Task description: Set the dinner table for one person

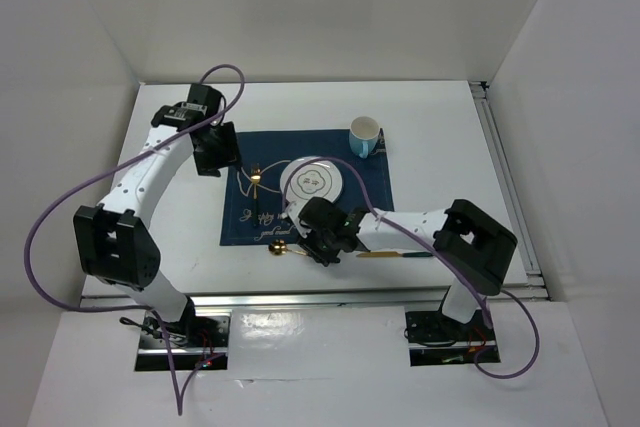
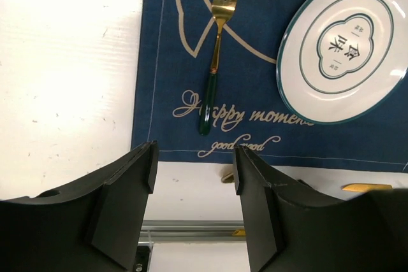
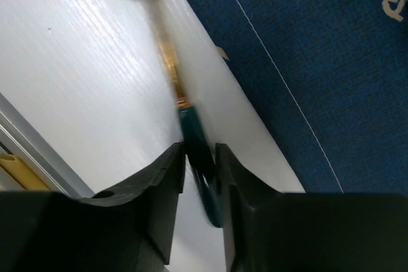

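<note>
While the white table (image 1: 440,127) lay between the walls under both arms, the right gripper (image 3: 201,157) pinched a spoon (image 3: 194,133) by its green handle, just near of the blue mat (image 2: 255,103). Gripped so thinly, it could swivel or slip loose. The left gripper (image 2: 194,164) hung spread. The mat read "Happy moments".

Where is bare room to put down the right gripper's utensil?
The placemat strip right of the plate, below the cup, is bare; so is dinner table right of the placemat. The fork fills the plate's left side; right gripper and utensil crowd the near edge.
</note>
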Tool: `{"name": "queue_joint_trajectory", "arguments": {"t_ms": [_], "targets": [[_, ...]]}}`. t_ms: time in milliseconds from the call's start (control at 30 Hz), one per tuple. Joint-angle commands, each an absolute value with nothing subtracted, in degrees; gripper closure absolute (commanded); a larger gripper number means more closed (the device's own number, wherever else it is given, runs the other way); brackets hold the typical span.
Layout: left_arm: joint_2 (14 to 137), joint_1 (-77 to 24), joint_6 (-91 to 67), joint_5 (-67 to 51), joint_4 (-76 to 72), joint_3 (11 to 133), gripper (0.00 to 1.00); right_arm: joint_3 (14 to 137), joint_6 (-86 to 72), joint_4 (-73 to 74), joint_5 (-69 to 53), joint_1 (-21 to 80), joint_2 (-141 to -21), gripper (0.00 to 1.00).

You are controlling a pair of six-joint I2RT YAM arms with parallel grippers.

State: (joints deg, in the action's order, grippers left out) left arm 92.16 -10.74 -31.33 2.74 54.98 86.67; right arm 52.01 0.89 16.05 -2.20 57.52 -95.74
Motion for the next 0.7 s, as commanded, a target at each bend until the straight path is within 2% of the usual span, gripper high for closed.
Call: {"name": "queue_joint_trajectory", "arguments": {"t_ms": [0, 33, 100, 133, 167, 333, 500, 667], "targets": [[90.09, -9.06, -29.44, 1.05, 56.78, 88.42, 0.33, 52.38, -0.35, 17.58, -2.37, 59.85, -98.7, 0.66], [89.48, -8.36, -29.44, 1.05, 56.78, 88.42, 0.33, 52.38, -0.35, 18.19, -2.37, 59.85, -98.7, 0.69], [88.95, -7.83, -29.44, 0.53, 56.78, 88.42, 0.33, 52.38, -0.35, 19.68, -1.68, 60.47, -98.7, 0.85], [88.34, -7.3, -29.44, 0.53, 56.78, 88.42, 0.33, 53.17, -0.35, 20.47, -0.54, 61.25, -98.09, 0.97], [88.33, -7.29, -29.44, 0.53, 56.78, 88.42, 0.34, 53.17, -0.35, 22.31, 0.17, 62.22, -97.22, 1.0], [87.1, -6.24, -28.92, 1.05, 57.47, 89.73, 0.34, 56.51, -0.96, 29.26, 4.29, 64.68, -91.6, 1.0], [86.57, -5.62, -28.92, 1.58, 58.01, 91.84, 0.34, 57.13, -7.02, 32.52, 11.58, 64.69, -80.96, 1.0], [86.05, -5.1, -28.92, 0.53, 58.01, 91.85, 0.34, 57.21, -19.41, 33.92, 18.26, 58.64, -77.52, 1.0]]}}
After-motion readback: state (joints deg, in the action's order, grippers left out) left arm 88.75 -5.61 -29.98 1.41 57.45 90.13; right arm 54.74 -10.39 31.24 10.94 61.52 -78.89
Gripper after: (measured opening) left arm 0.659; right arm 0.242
